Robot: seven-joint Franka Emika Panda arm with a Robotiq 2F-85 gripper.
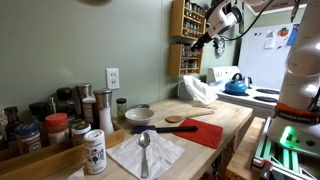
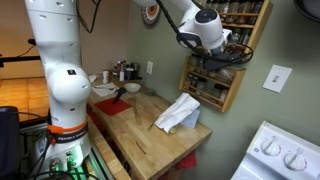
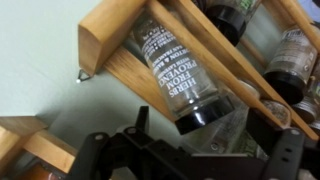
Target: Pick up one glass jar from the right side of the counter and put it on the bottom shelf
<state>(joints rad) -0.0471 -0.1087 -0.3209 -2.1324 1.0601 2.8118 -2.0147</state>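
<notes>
Gripper hangs wide open and empty at the spice rack. The Herbes de Provence jar sits behind a rail just ahead, between the jaws, its long axis diagonal in the wrist view. Which tier is unclear.

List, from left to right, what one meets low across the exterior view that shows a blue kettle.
Spice jars → white shaker tin → white napkin → red cloth → blue kettle.
</notes>
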